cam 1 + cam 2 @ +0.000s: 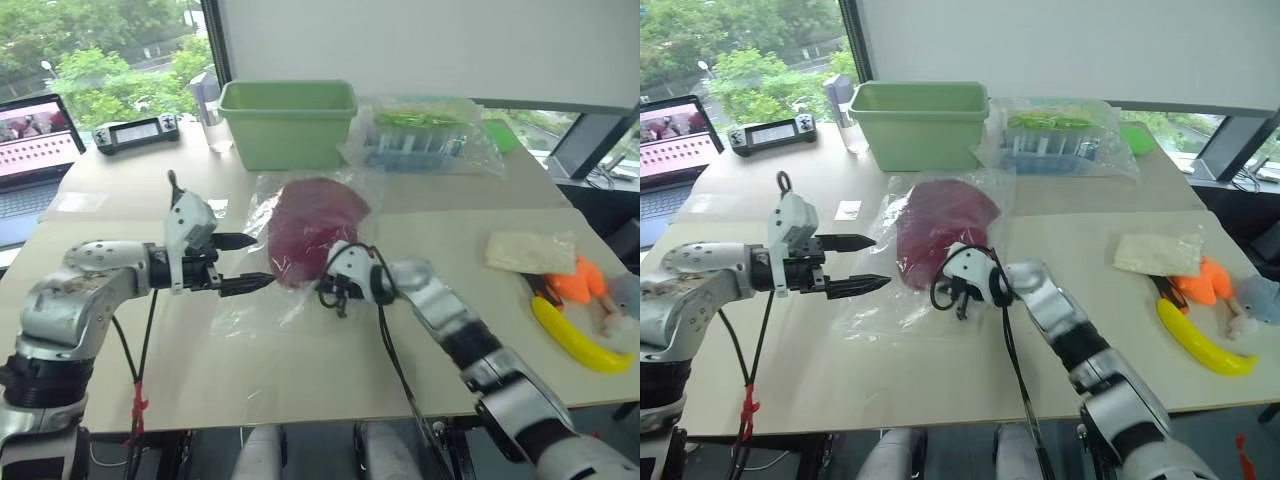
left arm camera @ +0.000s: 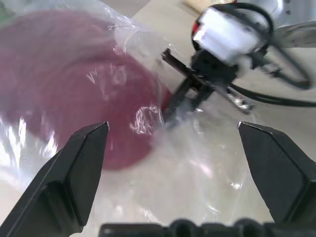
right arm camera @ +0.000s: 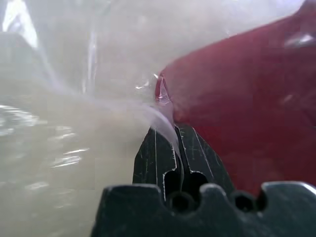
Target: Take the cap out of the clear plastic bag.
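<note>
1. cap (image 1: 312, 228) lies inside the clear plastic bag (image 1: 240, 305), flat on the table (image 1: 330, 385), in front of the green tub (image 1: 288, 122).
2. left gripper (image 1: 248, 263) hovers at the bag's left edge, fingers spread wide, nothing between them.
3. right gripper (image 1: 327, 290) sits at the bag's near right edge beside the cap; right wrist view shows its fingers (image 3: 170, 158) pressed together with a thin fold of bag film pinched between them.
4. right side of table: banana (image 1: 578, 340), orange plush toy (image 1: 578, 285), pale cloth (image 1: 530, 250), well apart from the bag.
5. second bag with green and blue items (image 1: 420, 135) beside the tub.
</note>
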